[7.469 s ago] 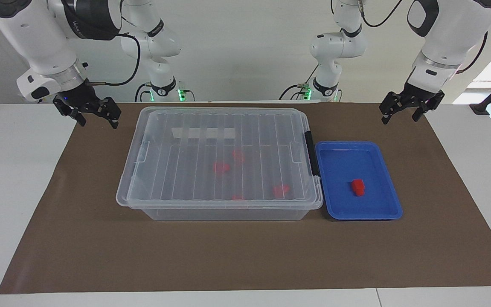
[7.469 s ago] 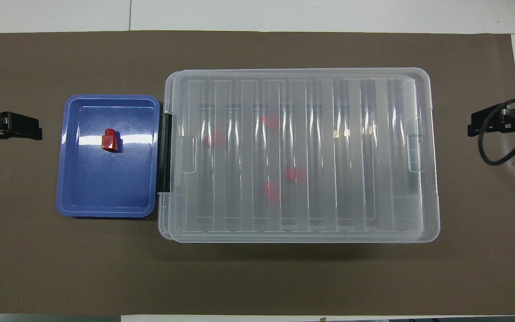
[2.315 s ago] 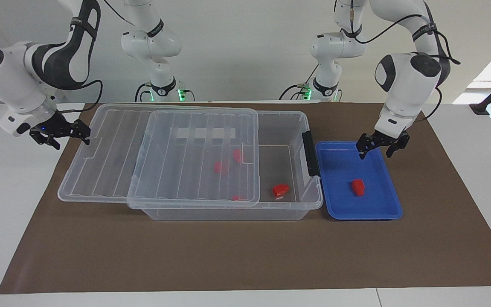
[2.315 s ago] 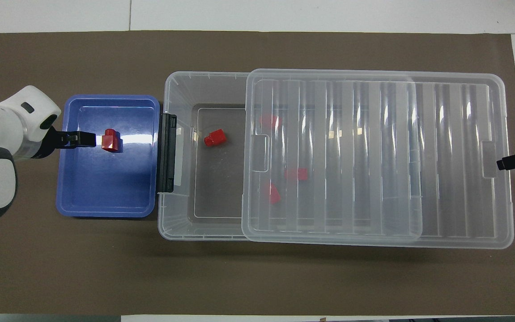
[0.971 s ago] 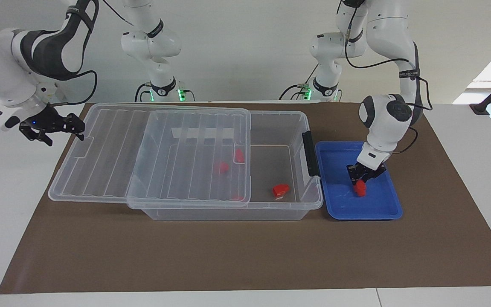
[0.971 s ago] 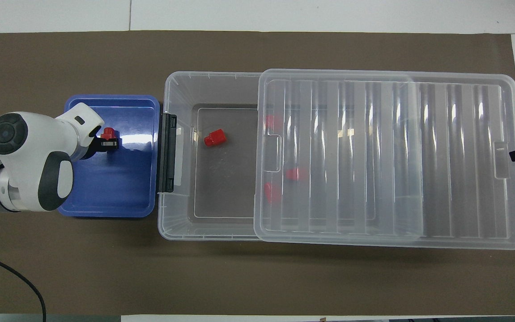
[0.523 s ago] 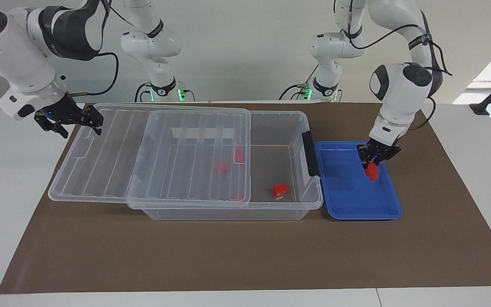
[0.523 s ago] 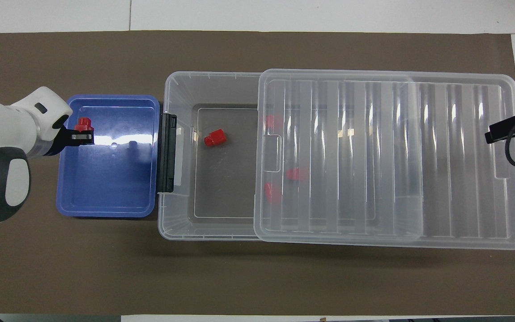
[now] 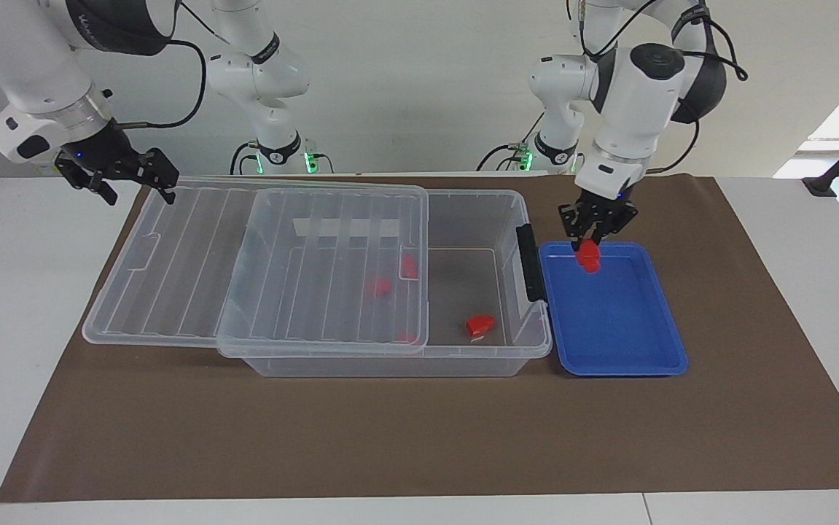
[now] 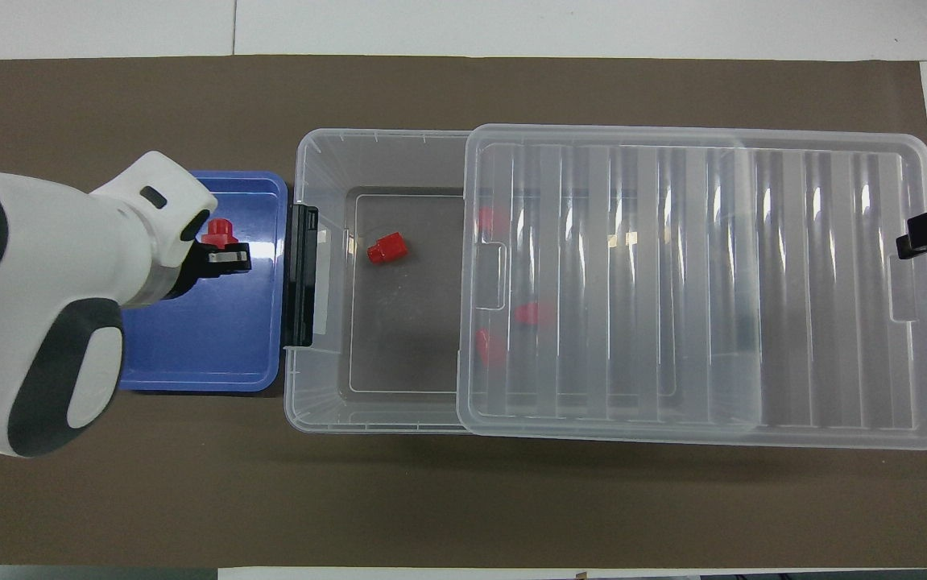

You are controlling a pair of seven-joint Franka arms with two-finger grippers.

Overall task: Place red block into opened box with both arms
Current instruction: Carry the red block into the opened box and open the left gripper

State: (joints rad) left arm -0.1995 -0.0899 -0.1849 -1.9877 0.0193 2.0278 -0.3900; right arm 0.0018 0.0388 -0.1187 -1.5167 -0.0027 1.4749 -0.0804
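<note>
Brown matte mat (image 9: 404, 430) covers the table; my left gripper (image 9: 594, 235) pinches the flat-faced red block (image 9: 590, 255) above the glossy blue tray (image 9: 623, 364), beside the clear ribbed-lidded box (image 9: 390, 361); my right gripper (image 9: 127, 179) hangs spread over the slid-aside lid (image 9: 171, 248)

**Other things on the table**

A blue tray (image 9: 612, 350) sits on a big brown mat (image 9: 419, 437) (the mat covers most of the white table (image 9: 11, 306)). One red piece (image 9: 479, 325) lies in plain sight, and more red pieces (image 9: 390, 281) show through clear plastic.
</note>
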